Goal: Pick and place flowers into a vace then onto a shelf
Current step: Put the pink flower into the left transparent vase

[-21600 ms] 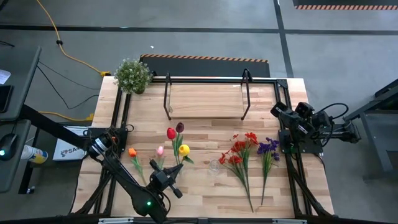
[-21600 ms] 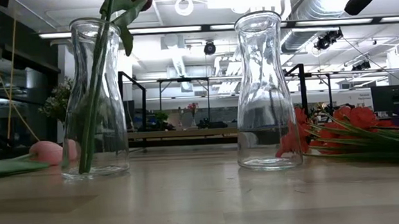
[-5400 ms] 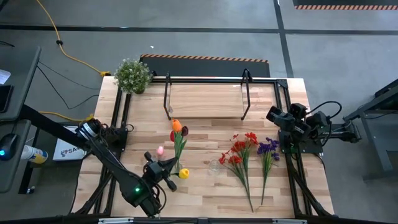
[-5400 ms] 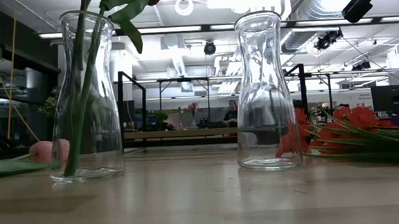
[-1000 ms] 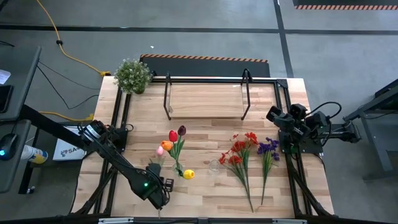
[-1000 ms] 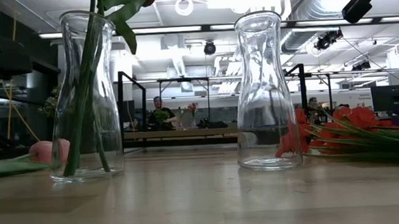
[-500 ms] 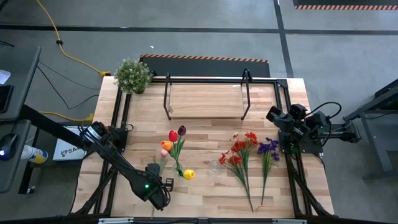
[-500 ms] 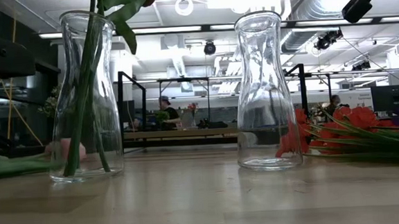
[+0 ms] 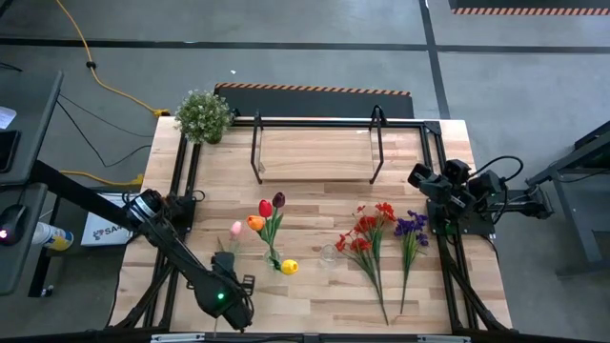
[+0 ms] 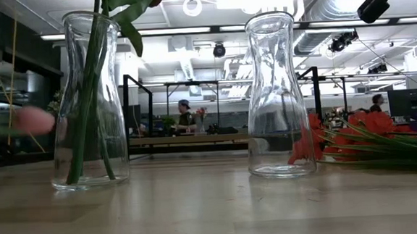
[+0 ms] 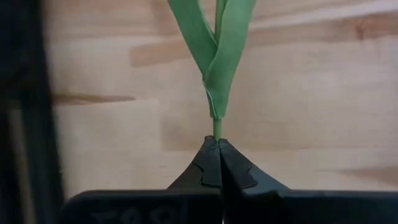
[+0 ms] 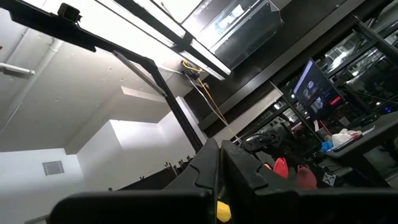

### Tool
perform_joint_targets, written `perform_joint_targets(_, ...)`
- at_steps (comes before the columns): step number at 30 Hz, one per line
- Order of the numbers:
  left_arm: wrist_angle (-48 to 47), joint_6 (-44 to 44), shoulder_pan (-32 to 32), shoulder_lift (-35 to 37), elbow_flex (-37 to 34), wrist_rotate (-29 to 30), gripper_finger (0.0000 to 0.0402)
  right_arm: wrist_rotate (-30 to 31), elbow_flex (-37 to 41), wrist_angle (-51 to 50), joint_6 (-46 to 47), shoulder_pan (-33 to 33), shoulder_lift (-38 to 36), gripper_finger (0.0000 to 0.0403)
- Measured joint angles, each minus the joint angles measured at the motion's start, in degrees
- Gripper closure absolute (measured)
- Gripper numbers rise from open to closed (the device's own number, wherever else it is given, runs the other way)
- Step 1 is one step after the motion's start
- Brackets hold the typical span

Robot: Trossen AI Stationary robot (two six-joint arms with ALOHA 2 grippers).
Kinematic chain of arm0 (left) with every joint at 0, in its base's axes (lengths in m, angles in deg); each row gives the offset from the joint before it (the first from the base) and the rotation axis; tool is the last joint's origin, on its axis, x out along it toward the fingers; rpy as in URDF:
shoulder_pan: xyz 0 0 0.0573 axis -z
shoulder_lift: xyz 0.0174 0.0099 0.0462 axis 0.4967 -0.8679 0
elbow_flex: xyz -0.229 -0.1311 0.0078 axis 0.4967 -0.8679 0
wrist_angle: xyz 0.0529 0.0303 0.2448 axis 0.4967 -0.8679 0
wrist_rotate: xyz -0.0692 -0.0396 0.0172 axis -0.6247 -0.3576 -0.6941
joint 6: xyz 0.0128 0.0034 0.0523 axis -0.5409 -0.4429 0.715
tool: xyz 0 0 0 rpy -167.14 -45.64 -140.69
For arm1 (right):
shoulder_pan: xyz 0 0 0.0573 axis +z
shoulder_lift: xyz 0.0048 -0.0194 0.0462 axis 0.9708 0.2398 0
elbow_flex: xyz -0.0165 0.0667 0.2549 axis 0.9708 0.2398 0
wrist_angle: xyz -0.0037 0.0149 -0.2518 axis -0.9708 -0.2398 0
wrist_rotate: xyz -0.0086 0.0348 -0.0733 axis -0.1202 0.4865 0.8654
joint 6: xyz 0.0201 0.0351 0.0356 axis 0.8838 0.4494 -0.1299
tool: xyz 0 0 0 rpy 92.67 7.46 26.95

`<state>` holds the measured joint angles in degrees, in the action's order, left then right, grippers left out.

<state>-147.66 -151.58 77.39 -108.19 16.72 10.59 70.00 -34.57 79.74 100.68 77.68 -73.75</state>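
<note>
My left gripper [image 9: 231,276] is near the table's near edge, shut on the stem of a pink tulip [image 9: 235,229]. The tulip's head shows blurred and raised in the low view [image 10: 31,120]. Red, maroon and orange tulips [image 9: 267,211] stand in a clear glass vase [image 10: 88,102]. A yellow tulip [image 9: 289,267] leans out of that vase too. A second glass vase [image 10: 278,94] holds nothing. Red sprays [image 9: 367,238] and purple sprays [image 9: 410,231] lie flat on the table. My right gripper [image 12: 221,162] waits, shut, at the table's right edge. My left gripper pinches the pink tulip's green stem [image 11: 216,127] between its two fingertips, below the leaves [image 11: 217,50]. The stem runs straight on ahead of the fingers, toward the table's far side. The head is off the table.
The wooden shelf [image 9: 315,152] on its black frame stands at the table's far side. A bushy potted plant [image 9: 203,114] sits at the far left corner. Black frame rails [image 9: 181,191] run along both sides of the table. People show in the room behind.
My left gripper has shifted a little toward the table's left, now shut on the stem. The pink tulip has come up off the table: its head lay on the wood beside the vase and now hangs in the air, further left.
</note>
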Motion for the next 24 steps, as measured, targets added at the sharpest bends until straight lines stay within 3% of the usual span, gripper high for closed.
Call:
perform_joint_targets(7, -14.58, -0.37, 0.89, 0.19, 9.79, 1.01, 0.0382, 0.02, 0.0, 0.0, 0.02, 0.01, -0.01, 0.0391)
perform_joint_targets(19, -14.14, -2.2, 3.82, 2.16, 13.74, 3.61, 0.0382, -0.14, 0.0, 0.02, 0.23, 0.0, 0.0, 0.0391)
perform_joint_targets(24, -14.03, -2.36, 5.76, 2.28, 17.52, 10.44, 0.0382, -0.14, 0.0, 0.06, 0.9, -0.01, 0.01, 0.0391)
